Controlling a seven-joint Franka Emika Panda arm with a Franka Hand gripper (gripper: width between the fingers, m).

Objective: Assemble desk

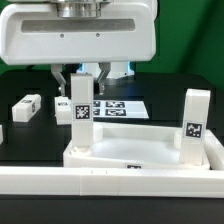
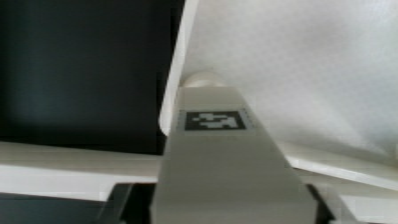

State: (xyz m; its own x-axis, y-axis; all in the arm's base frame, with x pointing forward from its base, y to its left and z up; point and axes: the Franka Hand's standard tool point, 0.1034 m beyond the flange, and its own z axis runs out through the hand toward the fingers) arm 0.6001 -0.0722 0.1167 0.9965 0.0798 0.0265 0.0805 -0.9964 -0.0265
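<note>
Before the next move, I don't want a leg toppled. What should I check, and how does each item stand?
1. The pincer straddles the first leg, at the exterior view's left: ok.
2. The pincer is clamped firmly on it: ok.
3. The first leg is upright on the desk top corner: ok.
4. It is fully seated in its socket: cannot tell.
5. The second leg stands upright at the exterior view's right corner: ok.
6. The loose leg lies on the table, clear of the desk top: ok.
</note>
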